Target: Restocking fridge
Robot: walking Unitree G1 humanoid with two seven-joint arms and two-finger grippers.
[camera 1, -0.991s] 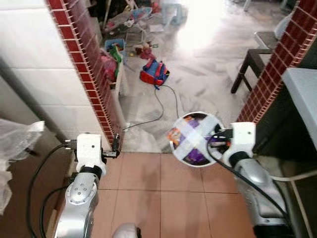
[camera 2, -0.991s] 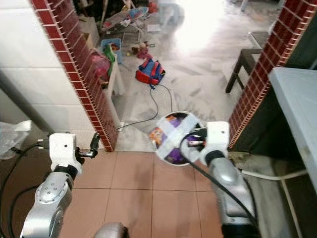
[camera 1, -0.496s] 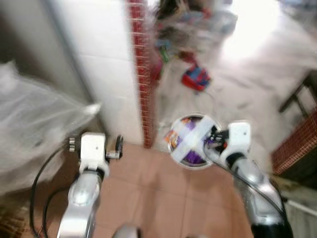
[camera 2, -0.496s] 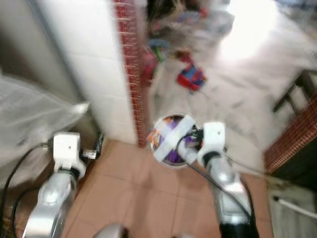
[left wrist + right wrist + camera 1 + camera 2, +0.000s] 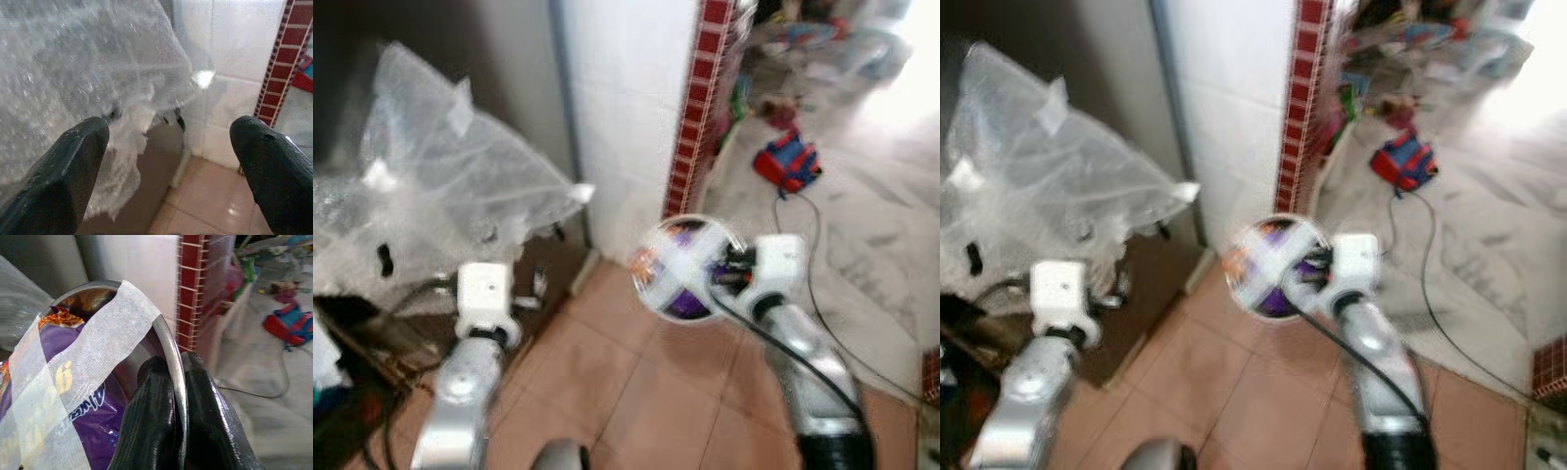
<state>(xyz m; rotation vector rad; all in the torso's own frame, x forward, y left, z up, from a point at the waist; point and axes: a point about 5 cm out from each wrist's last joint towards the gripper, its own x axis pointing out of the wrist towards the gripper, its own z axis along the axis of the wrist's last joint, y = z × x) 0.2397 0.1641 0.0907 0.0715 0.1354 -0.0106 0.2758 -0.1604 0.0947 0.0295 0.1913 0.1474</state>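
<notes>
The right gripper [image 5: 177, 396] pinches its two ribbed black fingers on the thin metal rim of a round steel bowl [image 5: 168, 345], one finger inside and one outside. The bowl holds glossy purple and orange snack packets [image 5: 80, 396], strapped in by a cross of white fabric tape [image 5: 95, 357]. It hangs over the terracotta floor tiles [image 5: 636, 392], just in front of a red brick-tiled pillar [image 5: 700, 98]. The left gripper [image 5: 171, 161] holds its smooth, rounded fingers wide apart on nothing, pointed at crinkled clear bubble wrap [image 5: 450, 186] well left of the pillar.
</notes>
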